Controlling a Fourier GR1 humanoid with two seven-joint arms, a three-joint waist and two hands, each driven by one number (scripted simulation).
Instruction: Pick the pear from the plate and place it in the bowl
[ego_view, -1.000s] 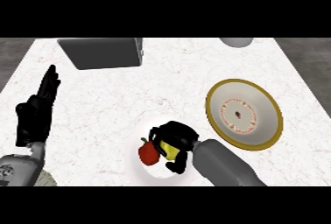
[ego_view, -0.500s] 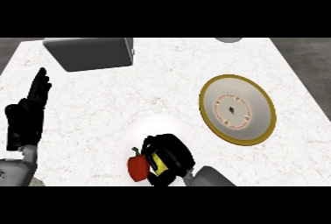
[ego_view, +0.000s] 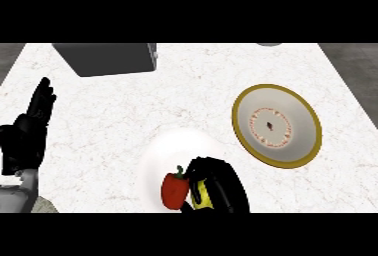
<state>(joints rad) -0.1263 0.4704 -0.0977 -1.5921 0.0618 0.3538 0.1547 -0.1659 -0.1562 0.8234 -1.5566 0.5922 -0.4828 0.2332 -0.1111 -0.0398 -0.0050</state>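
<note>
My right hand was curled over yellow pear on white plate, beside red pepper. Pear probably light, smooth, bruisable, so grabbed belly. Left hand rested open.

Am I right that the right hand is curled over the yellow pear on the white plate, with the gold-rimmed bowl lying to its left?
Not quite: the head view shows the gold-rimmed bowl lying to the right of the right hand, not its left. The rest holds: that hand's fingers curl over the yellow pear on the white plate.
</note>
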